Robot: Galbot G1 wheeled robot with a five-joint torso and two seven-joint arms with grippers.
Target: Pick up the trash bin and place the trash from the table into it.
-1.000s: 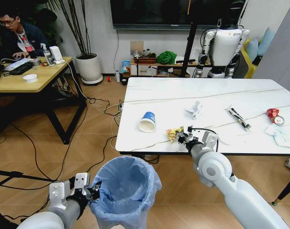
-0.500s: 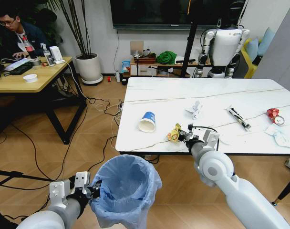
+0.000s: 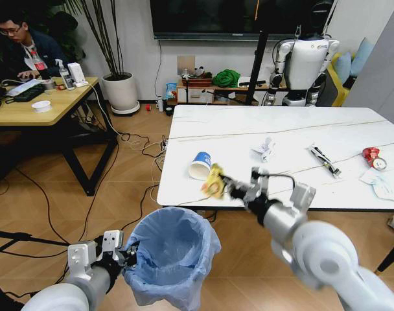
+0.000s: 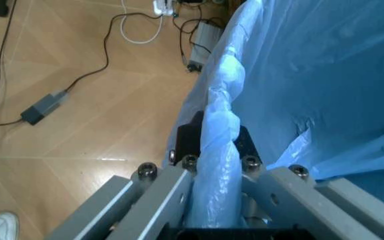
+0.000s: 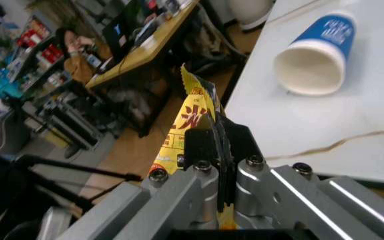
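While clamped, yellow snack wrapper (image 5: pixel 193 112) overshoots fingers (image 5: pixel 202 145).

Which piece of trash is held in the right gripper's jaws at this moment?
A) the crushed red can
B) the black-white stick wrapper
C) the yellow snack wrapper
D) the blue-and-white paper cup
C: the right gripper is shut on the yellow snack wrapper, lifted off the table.

Bright even indoor light, motion-blurred right arm (image 3: pixel 326 259), soft floor glare.
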